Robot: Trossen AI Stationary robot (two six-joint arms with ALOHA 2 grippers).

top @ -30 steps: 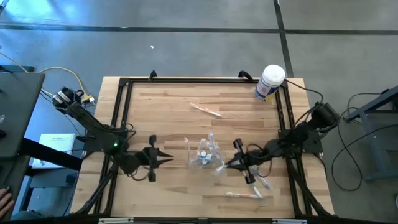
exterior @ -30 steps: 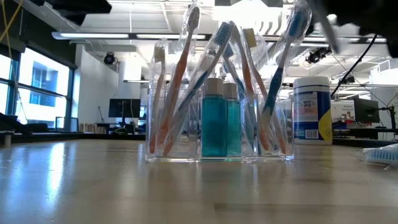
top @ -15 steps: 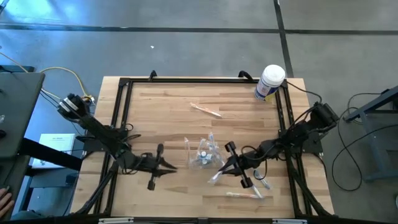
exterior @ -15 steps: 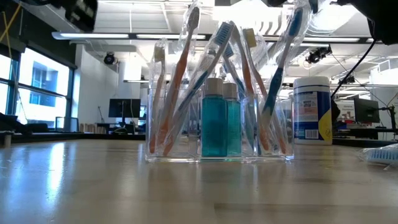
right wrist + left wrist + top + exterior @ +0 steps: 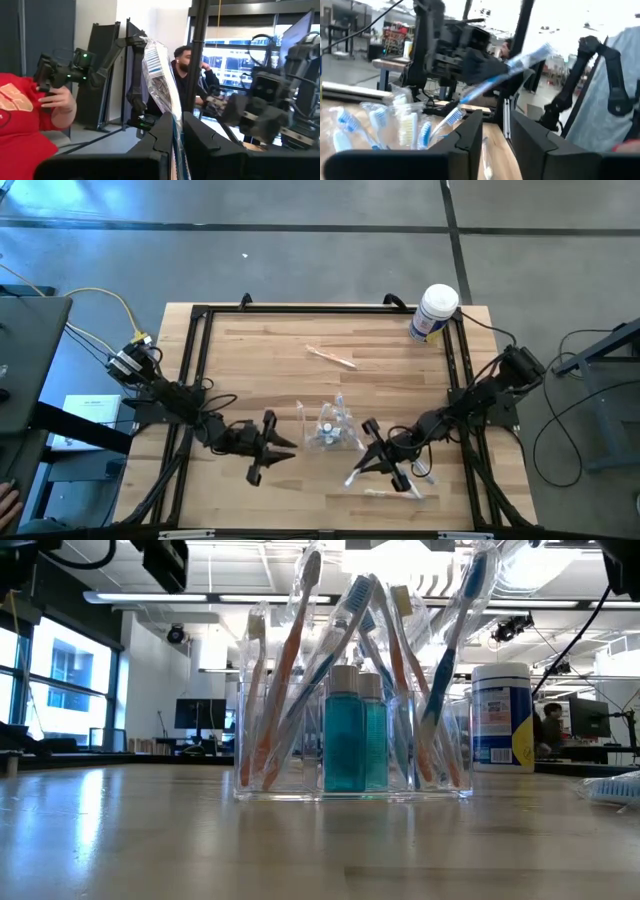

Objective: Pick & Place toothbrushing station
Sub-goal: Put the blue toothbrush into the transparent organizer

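Near the middle of the tabletop we see the toothbrushing station, a clear holder standing upright with toothbrushes and teal bottles inside. Just right of it, our right pincer is clamped on a wrapped toothbrush. Just left of it, our left pincer holds nothing, fingers slightly apart.

The high camera looks straight down on the whole table; the low one sits at tabletop level, close before the clear holder, which both share. Each wrist camera looks forward past its own pincer's fingers into the room.
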